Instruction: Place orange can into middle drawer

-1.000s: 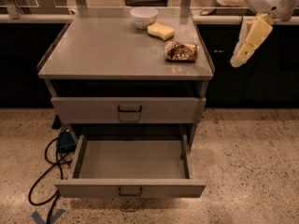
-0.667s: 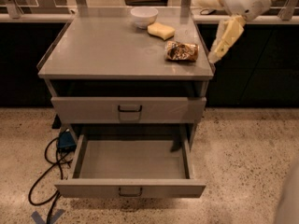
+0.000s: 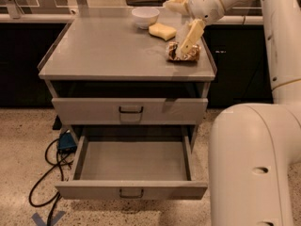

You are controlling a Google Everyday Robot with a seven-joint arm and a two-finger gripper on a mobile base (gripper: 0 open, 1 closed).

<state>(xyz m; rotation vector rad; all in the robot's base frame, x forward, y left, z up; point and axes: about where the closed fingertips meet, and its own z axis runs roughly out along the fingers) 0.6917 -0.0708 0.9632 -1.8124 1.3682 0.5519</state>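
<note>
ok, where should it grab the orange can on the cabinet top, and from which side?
Grip the can across the middle of its body, coming from above. It seems to lie on its side near the right front of the cabinet top, so the curved sides are exposed upward; the sponge sits close behind. The pincer hangs just over it.

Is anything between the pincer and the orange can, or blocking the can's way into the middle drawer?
Nothing visible does. The pincer hangs right at the orange can on the cabinet top; the middle drawer stands pulled open below the shut upper drawer.
</note>
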